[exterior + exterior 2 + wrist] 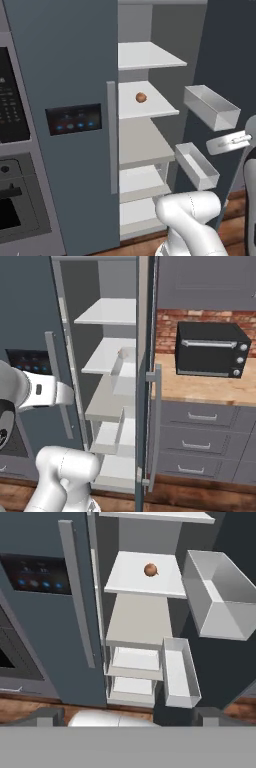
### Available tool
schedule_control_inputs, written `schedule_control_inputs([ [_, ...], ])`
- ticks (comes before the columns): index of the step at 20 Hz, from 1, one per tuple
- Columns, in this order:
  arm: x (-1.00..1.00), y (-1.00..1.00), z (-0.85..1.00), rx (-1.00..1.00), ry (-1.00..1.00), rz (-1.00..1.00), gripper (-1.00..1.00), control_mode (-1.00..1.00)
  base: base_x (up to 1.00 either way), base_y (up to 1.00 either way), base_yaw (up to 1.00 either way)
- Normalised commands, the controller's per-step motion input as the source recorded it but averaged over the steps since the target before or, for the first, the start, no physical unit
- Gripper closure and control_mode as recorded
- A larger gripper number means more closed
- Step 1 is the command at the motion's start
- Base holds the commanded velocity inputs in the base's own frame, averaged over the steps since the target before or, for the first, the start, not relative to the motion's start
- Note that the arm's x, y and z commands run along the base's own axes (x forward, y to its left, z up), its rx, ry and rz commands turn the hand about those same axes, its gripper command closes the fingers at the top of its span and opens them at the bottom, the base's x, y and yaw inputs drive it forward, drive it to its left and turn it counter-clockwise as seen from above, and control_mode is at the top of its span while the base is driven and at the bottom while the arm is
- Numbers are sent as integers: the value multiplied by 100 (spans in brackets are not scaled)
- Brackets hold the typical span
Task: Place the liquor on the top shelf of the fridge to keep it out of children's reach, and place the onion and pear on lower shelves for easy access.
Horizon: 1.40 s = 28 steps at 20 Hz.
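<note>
The fridge (65,75) stands with its right door swung open and its white shelves showing. The onion (141,97) (151,570), a small brown-orange ball, rests on the second shelf from the top (160,105). Above it the top shelf (150,56) (107,312) is bare. My gripper (130,716) hangs back from the fridge, facing the shelves, open wide with nothing between its fingertips (50,717). The liquor and the pear are out of view.
Two light grey door bins (210,107) (197,166) jut from the open door (145,381). Black wall ovens (12,150) sit left of the fridge. To the right, a black toaster oven (210,348) stands on a wooden counter (200,390) over grey drawers.
</note>
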Motion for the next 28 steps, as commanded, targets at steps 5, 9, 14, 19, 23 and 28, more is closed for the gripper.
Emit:
schedule_control_inputs([
  [5,0,0,0,0,0,0,-100,100,-42,-84,-3],
  [9,0,0,0,0,0,0,-100,100,-100,-21,0],
  [14,0,0,0,0,0,0,-100,100,-100,-5,1],
  [19,0,0,0,0,0,0,-100,100,-37,-66,-2],
  [23,0,0,0,0,0,0,-100,100,2,-100,-8],
  [28,0,0,0,0,0,0,-100,100,22,-100,-9],
])
